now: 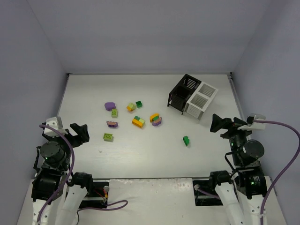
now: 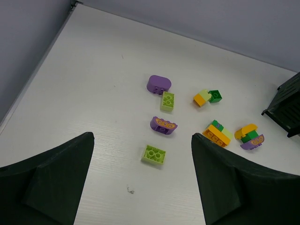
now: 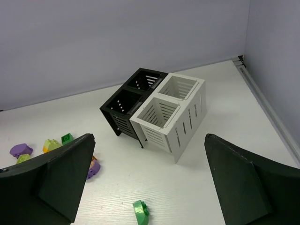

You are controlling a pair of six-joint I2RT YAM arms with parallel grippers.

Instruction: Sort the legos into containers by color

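- Left fingers point(image 2: 51, 183), wide apart and empty, frame the lime green brick point(image 2: 154, 154) well below: lower squarely over it.
- Right fingers point(image 3: 243, 183) gape empty; containers point(image 3: 159, 110) ahead, dark green brick point(image 3: 140, 211) nearer.

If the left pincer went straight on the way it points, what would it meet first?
Probably the back wall, passing well above the bricks, though depth is unclear.
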